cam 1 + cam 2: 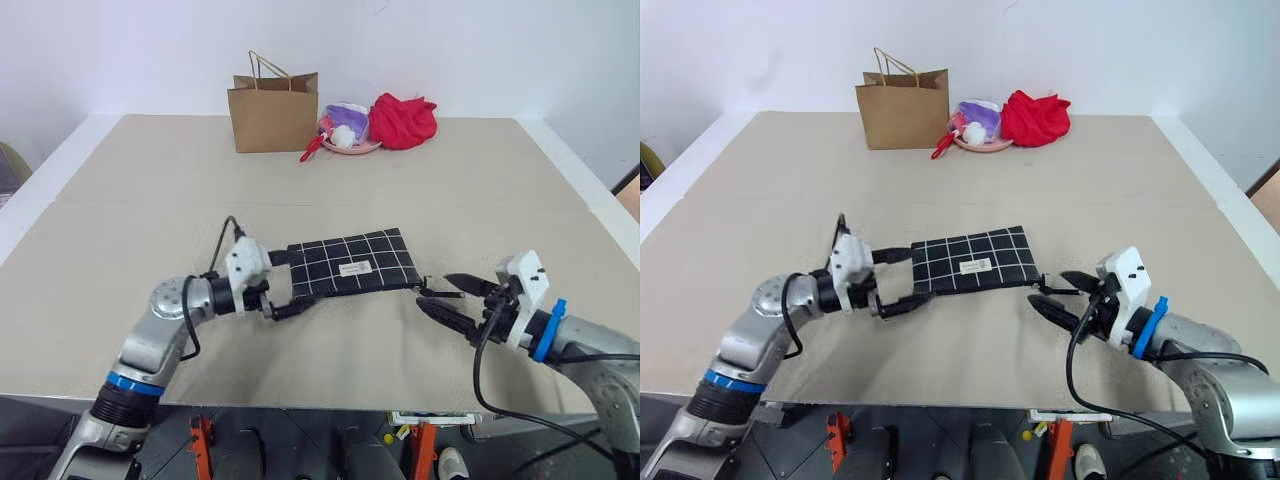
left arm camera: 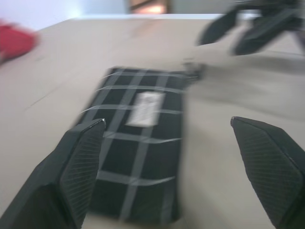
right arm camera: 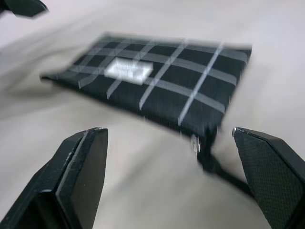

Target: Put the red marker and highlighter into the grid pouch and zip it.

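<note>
1. Grid pouch (image 1: 350,264), flat black fabric with white lines, lies on the beige table (image 1: 300,180), long axis running between both grippers.
2. Left gripper (image 1: 283,284) open at its left end.
3. Right gripper (image 1: 452,297) open, just off the zipper-cord end.

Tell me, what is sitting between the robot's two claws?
The grid pouch lies flat on the table between the open left gripper and open right gripper, seen from the head views.

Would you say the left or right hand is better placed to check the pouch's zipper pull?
Probably right: the open right hand sits beside the zipper pull of the grid pouch; the left hand is at the opposite end.
</note>
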Action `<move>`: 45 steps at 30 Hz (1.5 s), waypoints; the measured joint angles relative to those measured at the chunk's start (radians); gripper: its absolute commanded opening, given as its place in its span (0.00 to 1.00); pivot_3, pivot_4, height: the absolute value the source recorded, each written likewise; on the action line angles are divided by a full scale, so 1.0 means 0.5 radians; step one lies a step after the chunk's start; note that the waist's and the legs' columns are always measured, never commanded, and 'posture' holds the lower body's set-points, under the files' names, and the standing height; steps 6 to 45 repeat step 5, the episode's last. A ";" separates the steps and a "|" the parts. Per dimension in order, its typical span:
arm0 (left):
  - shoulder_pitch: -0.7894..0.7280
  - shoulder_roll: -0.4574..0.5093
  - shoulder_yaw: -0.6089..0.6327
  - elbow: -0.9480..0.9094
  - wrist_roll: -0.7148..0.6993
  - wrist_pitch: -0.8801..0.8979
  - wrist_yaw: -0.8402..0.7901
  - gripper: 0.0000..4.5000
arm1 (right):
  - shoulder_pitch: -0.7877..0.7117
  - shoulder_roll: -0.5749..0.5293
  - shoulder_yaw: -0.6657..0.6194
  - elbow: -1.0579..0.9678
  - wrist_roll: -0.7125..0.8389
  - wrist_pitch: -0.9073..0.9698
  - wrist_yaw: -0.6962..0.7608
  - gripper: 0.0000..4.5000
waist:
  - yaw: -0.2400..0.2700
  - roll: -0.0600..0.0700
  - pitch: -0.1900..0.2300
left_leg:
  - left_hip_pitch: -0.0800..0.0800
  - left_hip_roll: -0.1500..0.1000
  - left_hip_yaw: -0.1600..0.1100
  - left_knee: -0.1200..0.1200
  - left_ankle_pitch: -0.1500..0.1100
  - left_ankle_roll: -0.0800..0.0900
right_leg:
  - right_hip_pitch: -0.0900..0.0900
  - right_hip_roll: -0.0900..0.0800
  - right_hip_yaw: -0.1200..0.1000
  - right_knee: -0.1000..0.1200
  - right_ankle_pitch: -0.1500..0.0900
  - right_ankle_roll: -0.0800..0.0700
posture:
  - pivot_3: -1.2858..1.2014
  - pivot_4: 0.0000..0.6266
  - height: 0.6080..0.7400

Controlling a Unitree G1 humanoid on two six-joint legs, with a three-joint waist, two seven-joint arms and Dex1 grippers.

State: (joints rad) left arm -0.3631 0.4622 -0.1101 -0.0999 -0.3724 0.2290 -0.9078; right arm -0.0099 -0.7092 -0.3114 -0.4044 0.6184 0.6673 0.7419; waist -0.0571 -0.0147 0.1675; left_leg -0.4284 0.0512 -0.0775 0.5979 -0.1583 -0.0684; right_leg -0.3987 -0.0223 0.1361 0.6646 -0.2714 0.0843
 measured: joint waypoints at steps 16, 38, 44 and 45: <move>0.122 0.062 0.066 0.070 0.116 0.038 0.153 0.99 | 0.044 0.104 0.036 0.178 -0.196 -0.372 0.005 1.00 | 0.002 -0.001 0.000 | 0.000 0.000 0.000 -0.001 0.000 -0.001 | 0.001 0.000 0.000 0.000 0.000 0.003 | 0.52 0.24 1.00; 0.122 0.062 0.066 0.070 0.116 0.038 0.153 0.99 | 0.044 0.104 0.036 0.178 -0.196 -0.372 0.005 1.00 | 0.002 -0.001 0.000 | 0.000 0.000 0.000 -0.001 0.000 -0.001 | 0.001 0.000 0.000 0.000 0.000 0.003 | 0.52 0.24 1.00; 0.122 0.062 0.066 0.070 0.116 0.038 0.153 0.99 | 0.044 0.104 0.036 0.178 -0.196 -0.372 0.005 1.00 | 0.002 -0.001 0.000 | 0.000 0.000 0.000 -0.001 0.000 -0.001 | 0.001 0.000 0.000 0.000 0.000 0.003 | 0.52 0.24 1.00; 0.122 0.062 0.066 0.070 0.116 0.038 0.153 0.99 | 0.044 0.104 0.036 0.178 -0.196 -0.372 0.005 1.00 | 0.002 -0.001 0.000 | 0.000 0.000 0.000 -0.001 0.000 -0.001 | 0.001 0.000 0.000 0.000 0.000 0.003 | 0.52 0.24 1.00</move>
